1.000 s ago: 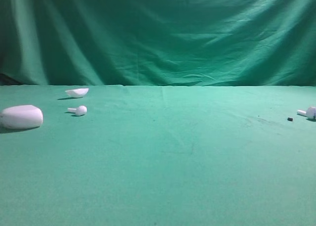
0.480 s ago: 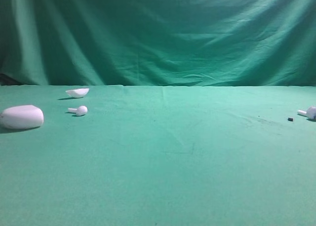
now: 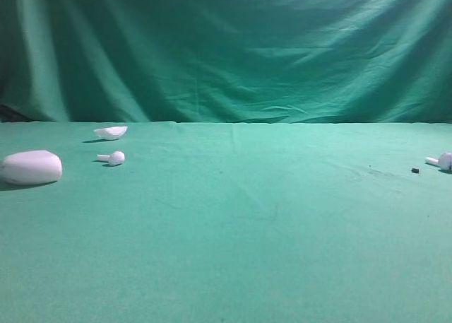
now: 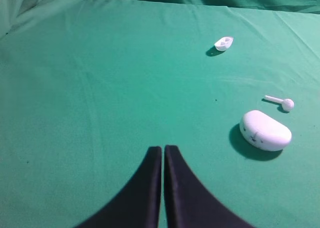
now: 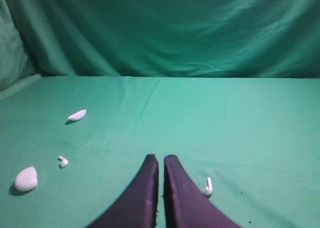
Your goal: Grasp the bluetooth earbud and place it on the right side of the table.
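Note:
A white bluetooth earbud (image 3: 113,157) lies on the green table (image 3: 233,224) at the left, between a big white oval case (image 3: 31,167) and a shallow white shell (image 3: 111,132). A second, look-alike earbud (image 3: 442,161) lies at the right edge. No gripper shows in the exterior view. In the left wrist view my left gripper (image 4: 163,149) is shut and empty, well short of the case (image 4: 265,130), earbud (image 4: 281,103) and shell (image 4: 223,43). In the right wrist view my right gripper (image 5: 161,159) is shut and empty, with the right earbud (image 5: 208,187) lying just right of its fingers and the left earbud (image 5: 63,161) far to the left.
A green drape (image 3: 226,51) hangs along the table's back edge. A small dark speck (image 3: 415,170) lies just left of the right earbud. The case (image 5: 26,179) and shell (image 5: 77,115) also show at the left of the right wrist view.

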Robot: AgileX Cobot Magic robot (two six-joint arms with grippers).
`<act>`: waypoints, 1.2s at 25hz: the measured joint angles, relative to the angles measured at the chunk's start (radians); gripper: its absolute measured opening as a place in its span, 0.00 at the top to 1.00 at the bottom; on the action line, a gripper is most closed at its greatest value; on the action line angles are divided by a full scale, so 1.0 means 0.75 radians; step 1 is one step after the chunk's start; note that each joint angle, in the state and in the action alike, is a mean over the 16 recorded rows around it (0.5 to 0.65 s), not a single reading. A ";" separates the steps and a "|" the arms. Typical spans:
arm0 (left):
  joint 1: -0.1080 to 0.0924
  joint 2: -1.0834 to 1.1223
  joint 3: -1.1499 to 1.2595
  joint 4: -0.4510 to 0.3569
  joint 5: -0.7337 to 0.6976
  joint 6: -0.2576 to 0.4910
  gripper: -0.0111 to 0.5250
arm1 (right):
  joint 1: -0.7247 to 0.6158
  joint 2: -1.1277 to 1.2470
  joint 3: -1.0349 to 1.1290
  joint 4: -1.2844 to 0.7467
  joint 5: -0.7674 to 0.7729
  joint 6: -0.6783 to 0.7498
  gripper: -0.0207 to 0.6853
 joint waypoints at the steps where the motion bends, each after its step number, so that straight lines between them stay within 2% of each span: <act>1: 0.000 0.000 0.000 0.000 0.000 0.000 0.98 | 0.000 -0.022 0.007 0.004 -0.002 0.001 0.97; 11: 0.000 0.000 0.000 0.000 0.000 0.000 0.98 | -0.029 -0.145 0.137 -0.014 -0.111 0.007 0.97; 22: 0.000 0.000 0.000 0.000 0.000 0.000 0.98 | -0.156 -0.313 0.662 -0.041 -0.499 0.037 0.97; 30: 0.000 0.000 0.000 0.000 0.000 0.000 0.98 | -0.199 -0.348 0.929 -0.025 -0.626 0.053 0.97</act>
